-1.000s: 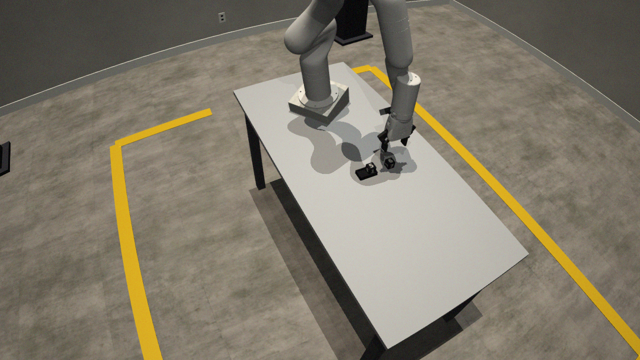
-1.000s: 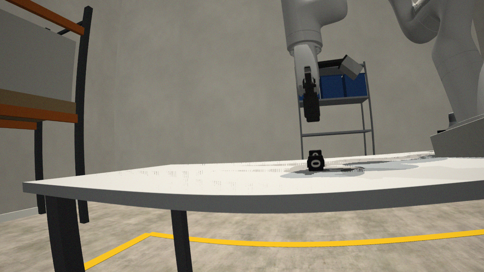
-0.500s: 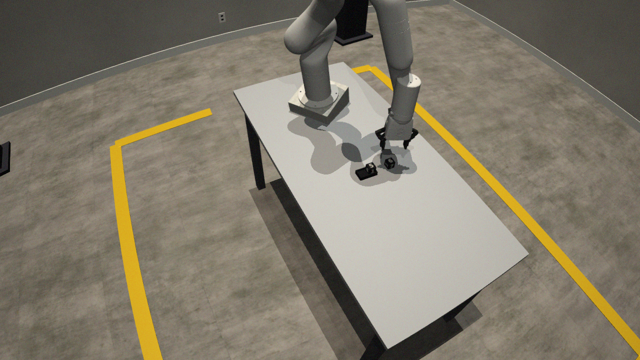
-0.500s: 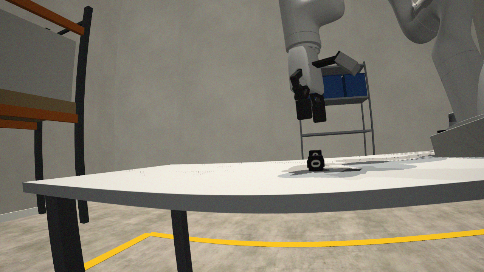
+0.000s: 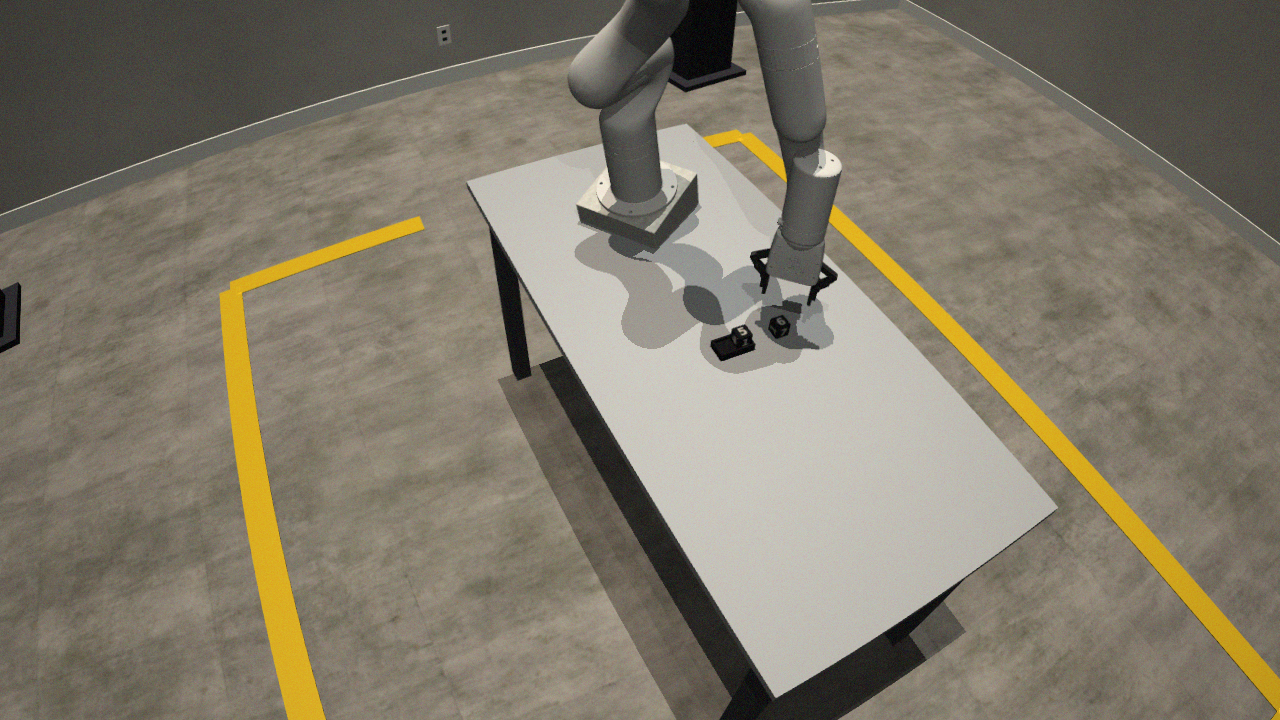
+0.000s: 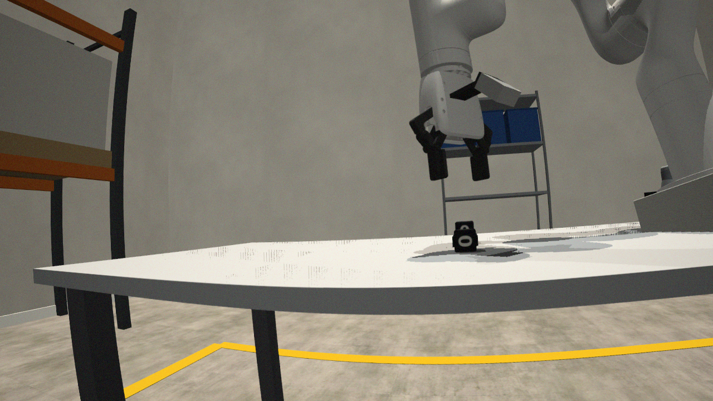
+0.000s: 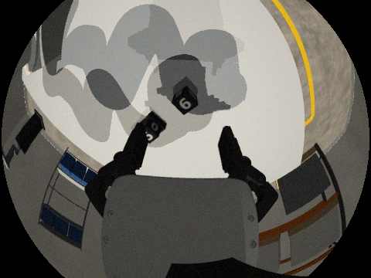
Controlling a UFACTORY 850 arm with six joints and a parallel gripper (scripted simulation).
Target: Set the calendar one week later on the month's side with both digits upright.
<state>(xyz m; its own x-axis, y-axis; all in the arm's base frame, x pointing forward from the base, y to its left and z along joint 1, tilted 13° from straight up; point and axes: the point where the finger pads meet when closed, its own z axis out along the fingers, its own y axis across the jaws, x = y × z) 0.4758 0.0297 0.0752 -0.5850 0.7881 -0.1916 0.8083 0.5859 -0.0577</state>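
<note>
In the top view, the arm (image 5: 792,80) (image 6: 441,34) reaches over the white table (image 5: 805,447) (image 6: 348,269) (image 7: 185,158) from its base (image 5: 619,222) (image 6: 673,206), and the end effector (image 5: 787,294) (image 6: 459,171) (image 7: 183,133) hangs above the surface with its two black fingers spread. Near it, on the table, sits the loose cube (image 5: 778,325) (image 6: 465,240) (image 7: 185,101), black, a pale 6 on its upper face. Just beside it is the small black tray (image 5: 727,349), lying on the table. The second cube (image 5: 742,334) (image 6: 464,224) (image 7: 155,126) stands in the tray, at the end nearer the loose cube, with a pale 5 on top. The month's name is too small to read.

In the exterior view, the fingers point down over the cubes, wide apart, with a gap of air between their tips and the cubes. The loose cube turns a 0 toward the camera; the second cube shows behind it, its top rising higher, with part of a pale digit visible.

In the wrist view, the fingers stand open with nothing pinched between them. The loose cube lies beyond the fingertips, its 6 tilted in the picture. One finger partly covers the second cube, which shows a dim 0 and part of a brighter digit.

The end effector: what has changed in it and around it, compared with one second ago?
The end effector has turned about its upright axis: in the exterior view its fingers, first in line, now stand apart. Nothing was grasped. The cube on the table and the tray with its cube stayed.
</note>
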